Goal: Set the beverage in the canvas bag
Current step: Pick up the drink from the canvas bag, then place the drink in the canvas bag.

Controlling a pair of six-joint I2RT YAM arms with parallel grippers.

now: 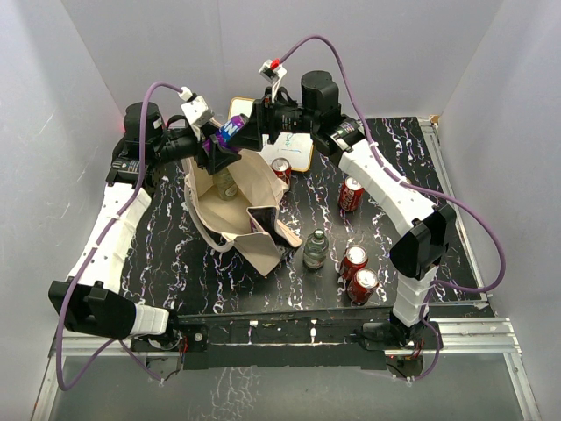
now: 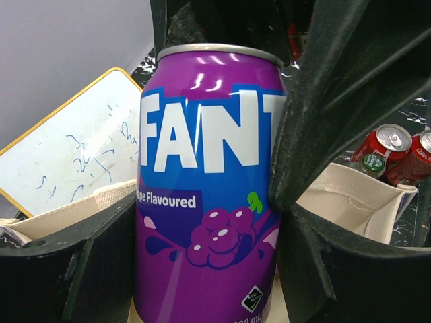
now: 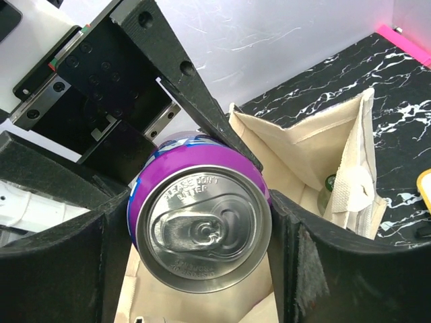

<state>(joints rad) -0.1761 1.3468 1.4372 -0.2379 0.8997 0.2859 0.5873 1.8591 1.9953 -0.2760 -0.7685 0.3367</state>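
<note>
Jaws of the left gripper (image 2: 212, 161) clamp the purple soda can (image 2: 209, 222) by its sides, one black finger (image 2: 67, 269) against its left flank and the other against its right. Jaws of the right gripper (image 3: 202, 225) meet the same can at its top end, with a finger (image 3: 350, 269) touching the wall on each side, so the silver lid and pull tab face that wrist camera. Both grippers grip the can at once. Below both sets of jaws the canvas bag (image 1: 203, 206) stands with its mouth open, and the can is held over the opening. Inside the bag, beneath the jaws, sits a clear bottle (image 1: 226, 184) with a green cap. Beyond the left jaws a white board (image 2: 67, 155) with a yellow frame lies on the black marbled table (image 1: 166, 254), just behind the bag. To the right of the jaws in the top view, outside the bag, four red cans (image 1: 351, 193) and a second bottle (image 1: 315, 250) stand on the table.
</note>
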